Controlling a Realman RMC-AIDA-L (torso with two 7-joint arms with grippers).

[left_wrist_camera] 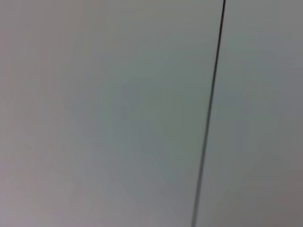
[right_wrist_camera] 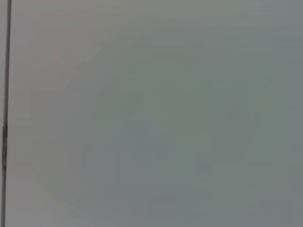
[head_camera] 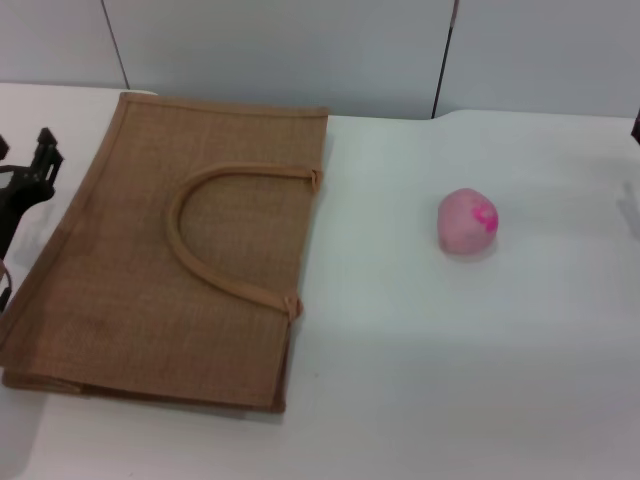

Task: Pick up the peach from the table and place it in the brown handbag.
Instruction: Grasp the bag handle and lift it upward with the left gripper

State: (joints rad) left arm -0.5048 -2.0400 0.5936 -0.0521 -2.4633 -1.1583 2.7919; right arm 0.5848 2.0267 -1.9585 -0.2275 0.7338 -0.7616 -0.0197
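The peach (head_camera: 466, 221) is a small pale-pink fruit with a magenta blotch on its right side. It rests on the white table (head_camera: 420, 360), right of centre. The brown handbag (head_camera: 170, 260) lies flat on the table's left half, with one loop handle (head_camera: 215, 235) on top of it and its opening edge facing the peach. My left gripper (head_camera: 35, 170) is black and sits at the far left edge, beside the bag's left side and far from the peach. Only a dark sliver of my right arm (head_camera: 636, 125) shows at the right edge. Neither wrist view shows the peach or the bag.
A grey panelled wall (head_camera: 300, 50) with dark seams stands behind the table. Both wrist views show only this kind of grey panel with a dark seam (left_wrist_camera: 208, 123). Bare tabletop lies between the bag and the peach and in front of them.
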